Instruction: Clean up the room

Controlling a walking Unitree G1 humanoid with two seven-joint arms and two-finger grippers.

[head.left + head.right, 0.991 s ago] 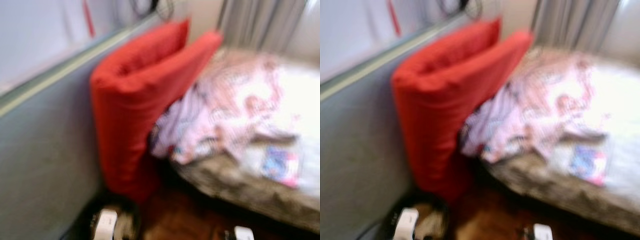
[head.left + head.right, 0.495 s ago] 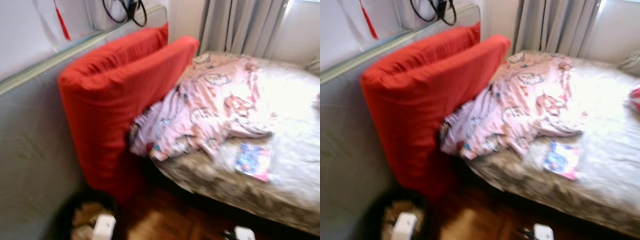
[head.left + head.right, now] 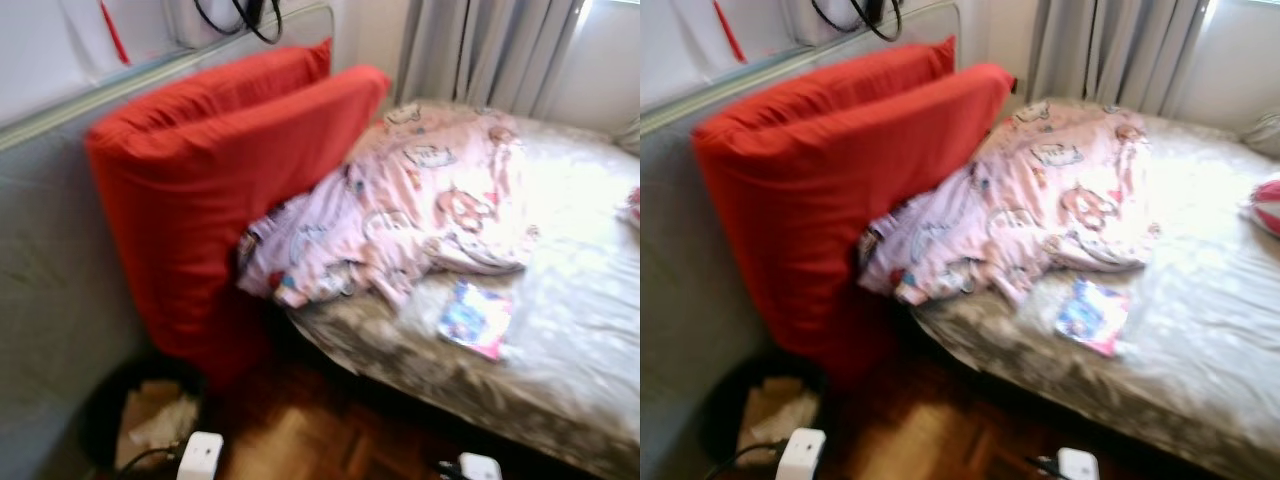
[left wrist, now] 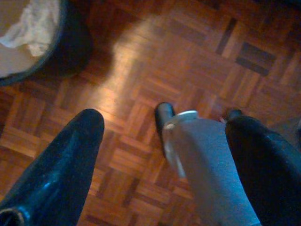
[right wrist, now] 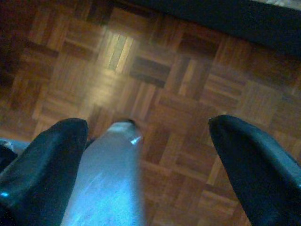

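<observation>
So, bed (image 3: 560, 330) is the landmark. Pink blanket (image 3: 420, 215) lies bunched on its near-left part, against the red cushions (image 3: 220, 190); small booklet (image 3: 475, 318) sits on the sheet just in front of the blanket, near the bed's front edge, long axis running roughly away from the robot. Both are ahead & above the grippers. Right gripper (image 5: 150, 155) looks nearer the booklet, I'd judge. Left gripper (image 4: 164, 155) and right both spread wide, holding nothing, over parquet floor (image 4: 141, 70). Bin (image 3: 130, 420) w/ paper sits left of the bed.

Home bedroom: bed (image 3: 560, 340) w/ pink blanket (image 3: 420, 215), curtains (image 3: 490, 50).
</observation>
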